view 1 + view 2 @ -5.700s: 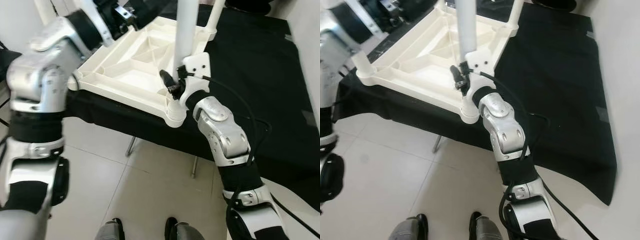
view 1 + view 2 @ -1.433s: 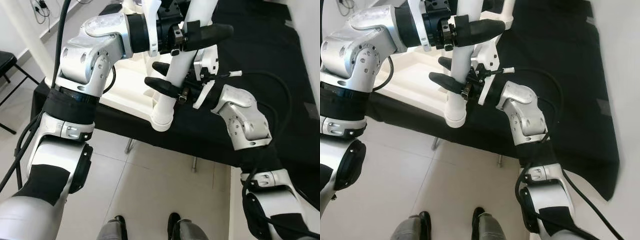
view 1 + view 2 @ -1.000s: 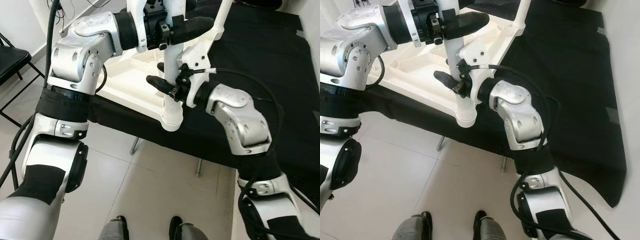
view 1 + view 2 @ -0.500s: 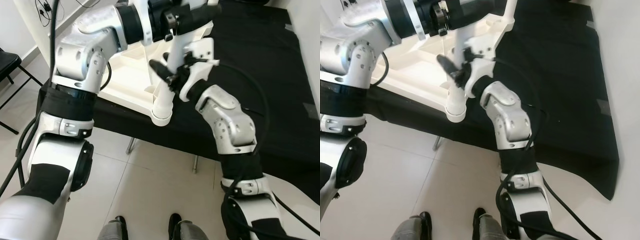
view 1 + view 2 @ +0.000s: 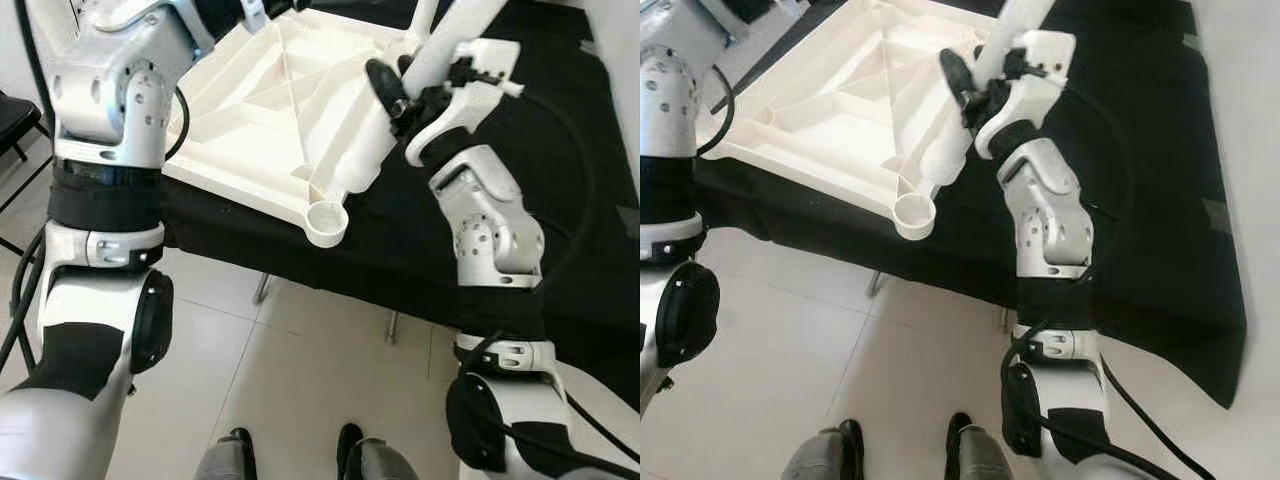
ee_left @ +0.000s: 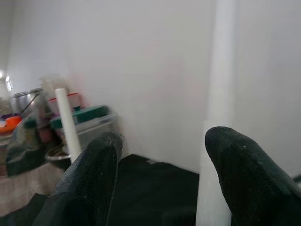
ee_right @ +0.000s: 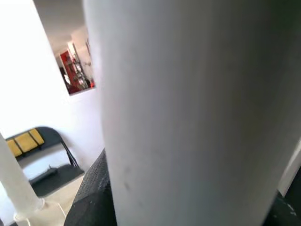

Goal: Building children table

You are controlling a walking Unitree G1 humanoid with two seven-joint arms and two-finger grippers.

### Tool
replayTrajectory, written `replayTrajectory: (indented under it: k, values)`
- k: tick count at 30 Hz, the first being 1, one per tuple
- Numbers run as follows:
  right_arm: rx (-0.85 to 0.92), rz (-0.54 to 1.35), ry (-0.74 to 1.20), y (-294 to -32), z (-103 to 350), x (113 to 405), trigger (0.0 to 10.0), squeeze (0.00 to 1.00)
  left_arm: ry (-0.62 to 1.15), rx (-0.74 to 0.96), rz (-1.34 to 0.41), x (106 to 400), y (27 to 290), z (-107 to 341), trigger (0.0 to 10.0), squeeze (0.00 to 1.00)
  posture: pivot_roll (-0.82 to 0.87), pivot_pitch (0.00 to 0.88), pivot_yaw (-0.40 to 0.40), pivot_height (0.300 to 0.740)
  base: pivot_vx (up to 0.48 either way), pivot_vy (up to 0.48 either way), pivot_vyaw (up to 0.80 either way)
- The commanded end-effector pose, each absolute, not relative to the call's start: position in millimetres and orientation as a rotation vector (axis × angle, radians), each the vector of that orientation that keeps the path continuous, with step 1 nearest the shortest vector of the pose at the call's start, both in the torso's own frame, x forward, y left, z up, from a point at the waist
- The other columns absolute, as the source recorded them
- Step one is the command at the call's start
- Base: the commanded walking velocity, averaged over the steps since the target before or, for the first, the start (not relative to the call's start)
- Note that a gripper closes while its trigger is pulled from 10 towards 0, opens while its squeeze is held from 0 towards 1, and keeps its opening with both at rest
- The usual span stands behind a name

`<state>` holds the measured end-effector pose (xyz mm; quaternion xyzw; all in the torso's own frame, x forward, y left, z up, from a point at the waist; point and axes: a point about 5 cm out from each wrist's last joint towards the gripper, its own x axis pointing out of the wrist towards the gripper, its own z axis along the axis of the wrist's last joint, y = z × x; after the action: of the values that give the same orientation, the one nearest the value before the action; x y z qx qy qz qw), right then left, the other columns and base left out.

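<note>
The white tabletop (image 5: 270, 110) lies upside down on a surface draped in black cloth (image 5: 560, 200), ribbed underside up so the leg sockets are reachable. Its near corner juts past the cloth's edge, and the round corner socket (image 5: 326, 222) there stands empty, open to the ceiling.

A white table leg (image 5: 395, 105) slants across that corner, its lower end held in the air above the tabletop, near the socket — not seated in it. The right gripper (image 5: 392, 90) has this leg clamped between its black fingers (image 5: 381, 80) partway up the tube; the right wrist view looks along the tube at close range. The grip sits low, likely to help steer the lower end into the socket.

The left gripper (image 6: 160, 174) is up off the tabletop, fingers spread wide and holding nothing, with a white pole (image 6: 214, 141) just past one fingertip. By my reading, the leg needs to be stood upright over the socket.
</note>
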<state>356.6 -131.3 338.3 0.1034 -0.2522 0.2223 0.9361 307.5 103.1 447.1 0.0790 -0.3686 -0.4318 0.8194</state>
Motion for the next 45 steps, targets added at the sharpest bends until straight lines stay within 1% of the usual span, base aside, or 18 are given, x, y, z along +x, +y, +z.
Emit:
replayTrajectory:
  k: [1, 2, 3, 4, 5, 12, 14, 16, 19, 20, 21, 22, 26, 29, 34, 37, 40, 45]
  values:
    - [0.191, 0.495, -0.576, -136.1, 348.6, 347.5, 0.0, 0.0, -0.77, 0.159, -0.912, 303.4, 108.8, 439.3, 10.0, 0.0, 0.01, 0.14, -0.037, 0.74, 0.0, 0.0, 0.0]
    - [0.191, 0.495, -0.576, -136.1, 348.6, 347.5, 0.0, 0.0, -0.77, 0.159, -0.912, 303.4, 108.8, 439.3, 10.0, 0.0, 0.01, 0.14, -0.037, 0.74, 0.0, 0.0, 0.0]
    - [0.154, 0.546, -0.572, -135.2, 345.8, 341.4, 1.6, 0.0, -0.751, 0.149, -0.902, 302.9, 110.4, 430.3, 10.0, 0.0, 0.01, 0.132, -0.038, 0.74, 0.0, 0.0, 0.0]
    - [0.092, 0.592, -0.544, -133.4, 336.6, 332.4, 7.3, 0.0, -0.717, 0.126, -0.863, 303.6, 114.9, 414.3, 10.0, 0.0, 0.01, 0.122, -0.038, 0.74, 0.0, 0.0, 0.0]
    - [0.086, 0.603, -0.521, -132.4, 330.3, 328.2, 10.0, 0.0, -0.691, 0.12, -0.832, 304.8, 118.1, 404.2, 10.0, 0.0, 0.01, 0.115, -0.038, 0.74, 0.0, 0.0, 0.0]
    - [0.069, 0.631, -0.441, -128.3, 307.8, 319.7, 10.0, 0.0, -0.586, 0.123, -0.742, 306.7, 123.6, 365.7, 10.0, 0.0, 0.02, 0.103, -0.044, 0.74, 0.0, 0.0, 0.0]
    - [0.075, 0.625, -0.38, -126.6, 290.8, 315.4, 10.0, 0.0, -0.508, 0.093, -0.697, 301.6, 124.0, 338.2, 10.0, 0.0, 0.03, 0.07, -0.053, 0.74, 0.0, 0.0, 0.0]
    - [0.063, 0.613, -0.344, -125.7, 279.8, 312.8, 10.0, 0.0, -0.454, 0.071, -0.675, 297.5, 124.9, 321.2, 10.0, 0.0, 0.03, 0.065, -0.052, 0.74, 0.0, 0.0, 0.0]
    - [0.052, 0.602, -0.307, -125.3, 269.9, 311.0, 10.0, 0.0, -0.406, 0.047, -0.656, 294.0, 125.9, 306.6, 10.0, 0.0, 0.03, 0.058, -0.052, 0.74, 0.0, 0.0, 0.0]
    - [0.045, 0.585, -0.266, -125.7, 259.6, 309.1, 10.0, 0.0, -0.354, 0.02, -0.635, 289.4, 127.9, 290.7, 10.0, 0.0, 0.03, 0.056, -0.052, 0.74, 0.0, 0.0, 0.0]
    - [0.045, 0.585, -0.266, -125.7, 259.6, 309.1, 10.0, 0.0, -0.354, 0.02, -0.635, 289.4, 127.9, 290.7, 10.0, 0.0, 0.03, 0.056, -0.052, 0.74, 0.0, 0.0, 0.0]
    - [0.057, 0.562, -0.186, -124.7, 240.5, 305.3, 10.0, 0.0, -0.241, -0.036, -0.595, 278.9, 131.9, 255.4, 10.0, 0.0, 0.04, 0.041, -0.053, 0.74, 0.0, 0.0, -0.8]
    - [0.09, 0.581, -0.14, -120.2, 229.7, 299.2, 10.0, 0.0, -0.184, -0.086, -0.574, 267.6, 136.0, 231.1, 10.0, 0.0, 0.04, 0.036, -0.054, 0.74, 0.12, 0.0, -0.8]
    - [0.053, 0.592, -0.14, -114.6, 223.2, 293.0, 10.0, 0.0, -0.114, -0.128, -0.508, 259.2, 144.2, 207.0, 10.0, 0.0, 0.03, 0.027, -0.056, 0.74, 0.48, 0.0, -0.53]
    - [0.051, 0.607, -0.138, -111.6, 220.5, 291.4, 10.0, 0.0, -0.098, -0.169, -0.468, 256.3, 144.9, 200.9, 10.0, 0.0, 0.03, 0.028, -0.053, 0.74, 0.365, 0.0, -0.25]
    - [0.021, 0.623, -0.12, -110.9, 217.4, 291.1, 10.0, 0.0, -0.096, -0.164, -0.471, 252.4, 139.4, 198.3, 10.0, 0.0, 0.02, 0.025, -0.055, 0.74, 0.0, 0.0, 0.0]
    - [-0.021, 0.669, -0.115, -109.3, 216.2, 287.5, 10.0, 0.0, -0.07, -0.132, -0.46, 248.1, 130.8, 190.4, 10.0, 0.0, 0.01, 0.025, -0.058, 0.74, 0.0, 0.0, 0.0]
    - [-0.027, 0.689, -0.12, -108.1, 216.8, 284.4, 10.0, 0.0, -0.067, -0.082, -0.444, 245.6, 128.7, 185.9, 10.0, 0.0, 0.01, 0.025, -0.059, 0.74, 0.0, 0.0, 0.0]
